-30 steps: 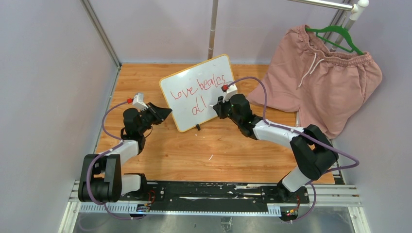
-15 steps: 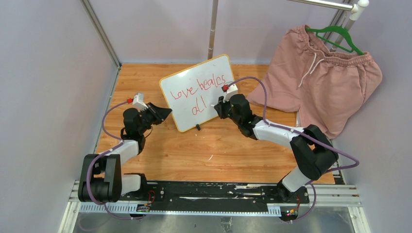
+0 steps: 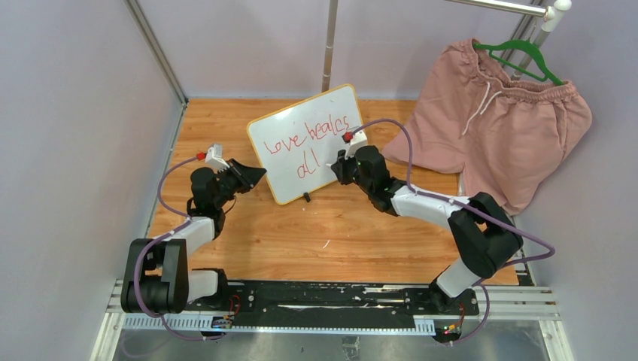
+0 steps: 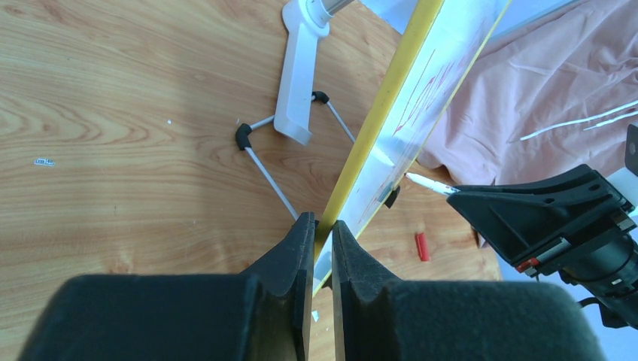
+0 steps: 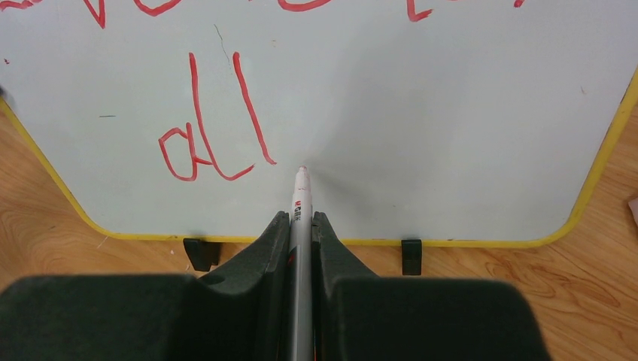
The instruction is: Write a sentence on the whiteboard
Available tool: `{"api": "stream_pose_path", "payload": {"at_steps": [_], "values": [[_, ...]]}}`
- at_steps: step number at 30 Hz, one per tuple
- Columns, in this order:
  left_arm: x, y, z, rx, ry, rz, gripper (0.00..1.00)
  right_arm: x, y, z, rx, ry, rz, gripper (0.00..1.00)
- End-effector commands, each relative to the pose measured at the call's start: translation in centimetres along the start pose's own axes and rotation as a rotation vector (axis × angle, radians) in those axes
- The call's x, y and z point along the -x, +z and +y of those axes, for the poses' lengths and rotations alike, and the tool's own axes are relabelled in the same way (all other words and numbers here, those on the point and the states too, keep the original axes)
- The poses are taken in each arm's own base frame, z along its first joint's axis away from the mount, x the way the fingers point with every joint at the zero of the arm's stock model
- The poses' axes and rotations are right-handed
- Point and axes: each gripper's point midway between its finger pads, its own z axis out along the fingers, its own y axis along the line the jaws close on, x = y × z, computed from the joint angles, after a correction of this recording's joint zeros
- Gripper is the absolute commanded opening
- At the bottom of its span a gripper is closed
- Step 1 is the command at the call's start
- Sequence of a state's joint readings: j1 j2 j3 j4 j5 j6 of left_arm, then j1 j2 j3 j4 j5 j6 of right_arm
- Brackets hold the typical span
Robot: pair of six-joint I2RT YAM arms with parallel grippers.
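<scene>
The small glossy whiteboard with its thin yellow frame [image 3: 331,105] stands propped on the grained wooden table [image 3: 301,233] — left gripper [image 4: 322,222] clenched on its left edge. Right gripper [image 5: 301,218] pinches a slim grey marker [image 5: 301,197], tip at the surface beside the red cursive sentence [image 3: 305,139].

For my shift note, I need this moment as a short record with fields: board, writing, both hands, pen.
board: whiteboard standing on the wooden table
writing: sentence in red, two lines; lower line reads "all"
left hand: shut on the whiteboard's yellow frame
right hand: shut on the marker
marker tip: at the board just right of "all"; contact unclear
nearby: red cap on the table; pink shorts on a hanger
</scene>
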State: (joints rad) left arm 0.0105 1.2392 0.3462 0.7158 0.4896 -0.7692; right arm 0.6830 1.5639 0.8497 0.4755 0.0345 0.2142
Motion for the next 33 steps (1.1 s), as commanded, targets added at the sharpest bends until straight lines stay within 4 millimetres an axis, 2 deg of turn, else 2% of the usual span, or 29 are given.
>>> {"api": "stream_pose_path", "payload": {"at_steps": [1,13,28,33], "values": [[0.31,-0.17,-0.21,-0.004,0.011,-0.018,0.0,0.97,0.51,0.38,-0.004,-0.019,-0.013,0.0],[0.38,-0.21,-0.32,-0.007,0.012,-0.019,0.0,0.74,0.84,0.15,-0.017,-0.021,-0.007,0.0],[0.39,-0.23,-0.35,-0.008,0.013,-0.02,0.0,1.51,1.28,0.24,-0.02,-0.024,-0.02,0.0],[0.42,-0.23,-0.37,-0.008,0.013,-0.021,0.0,0.95,1.44,0.31,-0.013,-0.023,-0.004,0.0]]}}
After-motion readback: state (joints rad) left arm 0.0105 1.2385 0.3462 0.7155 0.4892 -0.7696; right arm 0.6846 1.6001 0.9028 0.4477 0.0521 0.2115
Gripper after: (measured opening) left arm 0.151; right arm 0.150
